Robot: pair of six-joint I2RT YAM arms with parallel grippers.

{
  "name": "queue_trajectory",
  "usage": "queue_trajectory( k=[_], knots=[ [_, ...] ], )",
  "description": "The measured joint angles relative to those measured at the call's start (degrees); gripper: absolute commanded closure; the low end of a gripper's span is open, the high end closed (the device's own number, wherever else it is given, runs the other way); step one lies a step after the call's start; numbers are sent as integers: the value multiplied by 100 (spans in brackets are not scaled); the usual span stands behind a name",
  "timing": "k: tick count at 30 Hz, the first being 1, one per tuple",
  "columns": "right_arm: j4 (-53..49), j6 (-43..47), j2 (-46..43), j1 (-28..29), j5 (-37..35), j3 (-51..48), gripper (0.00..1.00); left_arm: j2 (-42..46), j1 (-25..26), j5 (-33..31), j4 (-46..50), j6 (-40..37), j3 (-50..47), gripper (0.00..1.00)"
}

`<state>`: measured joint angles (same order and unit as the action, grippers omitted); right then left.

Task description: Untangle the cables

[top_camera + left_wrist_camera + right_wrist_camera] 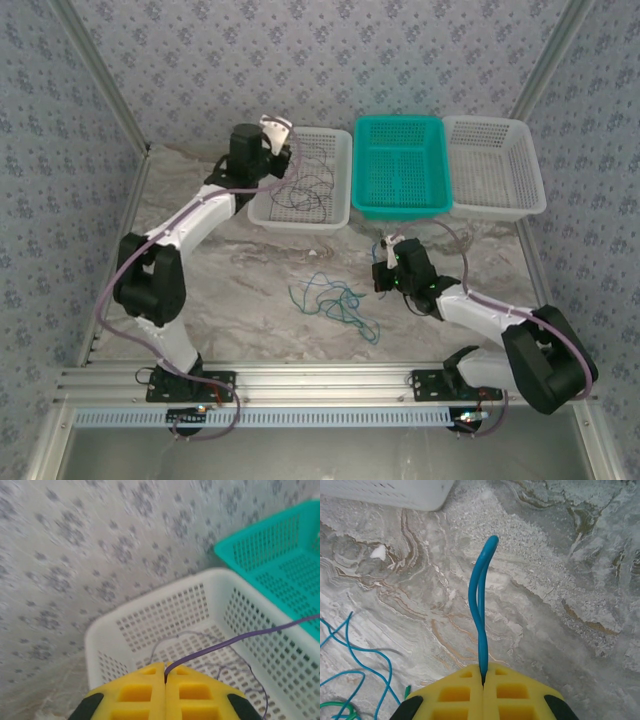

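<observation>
Yellow pads of my left fingers (137,692) are pinching a thin purple wire (240,639), holding it over the white perforated plastic basket (150,600), probably for dropping; my right fingers (515,692) are pinching a thin blue wire (479,600) above the marble counter (560,580), probably to draw it from the blue-green tangle (335,300).

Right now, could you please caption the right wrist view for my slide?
Right pincer shut on a looped blue cable above the marble tabletop, white basket beyond.
</observation>
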<state>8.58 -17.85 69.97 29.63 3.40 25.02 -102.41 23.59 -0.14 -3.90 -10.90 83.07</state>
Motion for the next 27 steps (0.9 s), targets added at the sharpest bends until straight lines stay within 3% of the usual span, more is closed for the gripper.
queue_trajectory(
  k=[2,4,8,13,19,22,27],
  knots=[
    [-105,0,-162,0,9,20,95,-101,4,-90,50,22,-50,21],
    [-262,0,-380,0,28,81,95,-55,4,-201,81,85,-192,15],
    [-529,0,-946,0,39,282,95,382,0,-293,208,389,-494,10],
    [-511,-20,-1602,0,177,472,99,1731,190,-52,236,883,-988,8],
    [-286,-262,-1687,-66,717,780,100,2889,769,1744,-435,1639,-1622,7],
    [-177,-509,-1572,-186,1029,1095,100,2924,1132,2546,-780,1851,-2109,7],
    [76,-1095,-1353,-380,1471,1416,100,2741,1698,3281,-861,1827,-2848,8]
  ],
)
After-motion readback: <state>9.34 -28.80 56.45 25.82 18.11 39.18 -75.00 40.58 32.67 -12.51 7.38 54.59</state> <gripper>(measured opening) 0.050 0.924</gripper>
